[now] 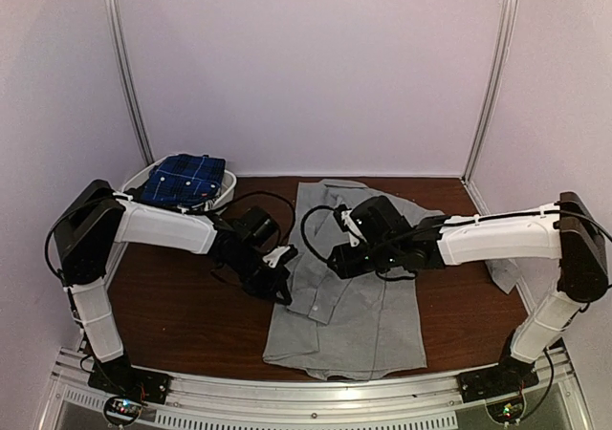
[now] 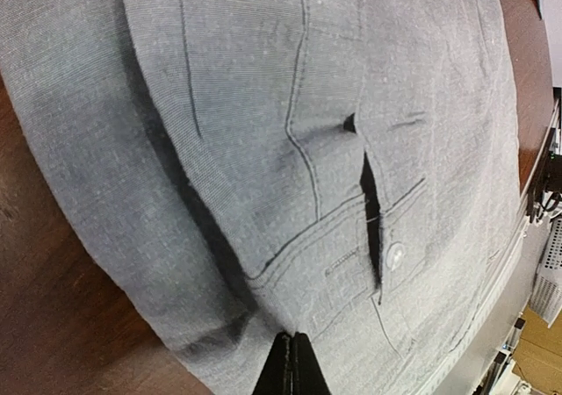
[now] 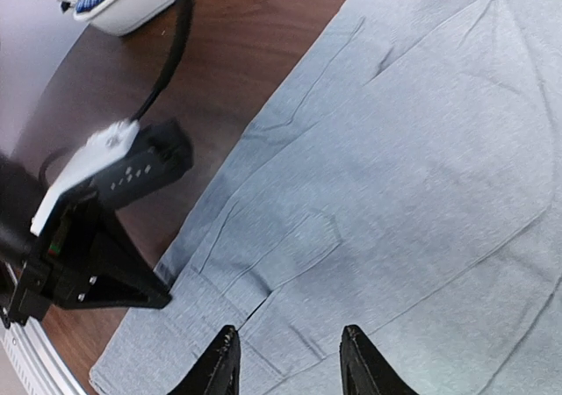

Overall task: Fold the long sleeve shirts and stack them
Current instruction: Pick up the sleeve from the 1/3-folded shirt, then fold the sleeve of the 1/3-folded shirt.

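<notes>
Dark wood table (image 1: pixel 182 306), pale walls behind. The grey shirt (image 1: pixel 363 306) lies spread flat at mid-table. A plaid shirt (image 1: pixel 188 179) sits in the white basket (image 1: pixel 143 177) beyond the grey shirt's far left corner. My left gripper (image 2: pixel 291 364) is pressed fully closed at the grey shirt's left edge, near a buttoned cuff slit; I cannot tell whether cloth is caught between the tips. My right gripper (image 3: pixel 291 333) hovers part-open over the grey shirt's middle, holding nothing. Risks: if the left pinch missed, or took only one layer, a lift slips off or drags the fold crooked. The right fingers could also bunch the cloth.
</notes>
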